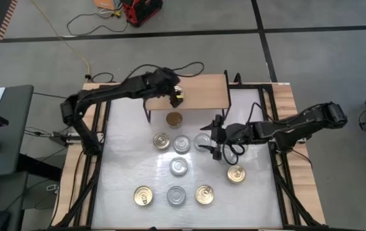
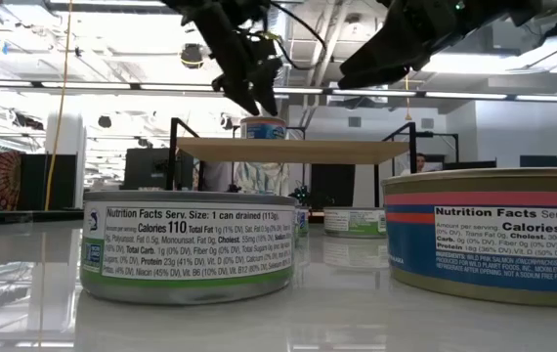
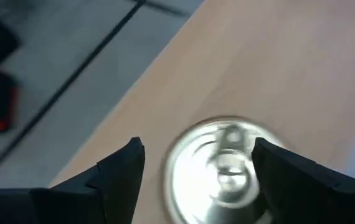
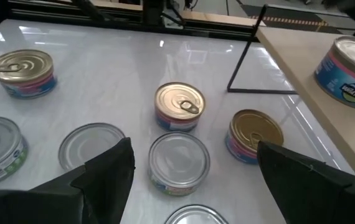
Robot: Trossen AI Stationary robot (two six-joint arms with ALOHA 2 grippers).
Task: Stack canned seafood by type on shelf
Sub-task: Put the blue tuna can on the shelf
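The shelf [image 1: 199, 92] stands at the table's far side, and one silver-topped can [image 2: 264, 128] sits on its board. My left gripper [image 3: 196, 168] is open just above that can [image 3: 218, 177], a finger on either side of it. Several gold-topped and silver-topped cans stand on the white tabletop, among them a gold one [image 1: 174, 119] before the shelf. My right gripper [image 1: 212, 140] hovers open at the table's middle right, above a silver-topped can [image 4: 179, 158] and not touching it.
Cans stand in loose rows: gold [image 1: 162, 140], silver [image 1: 182, 144], silver [image 1: 178, 167], gold [image 1: 236, 174], and a near row of gold [image 1: 143, 196], silver [image 1: 176, 195], gold [image 1: 204, 194]. The shelf's right half is bare board. Black frame rails run along both table sides.
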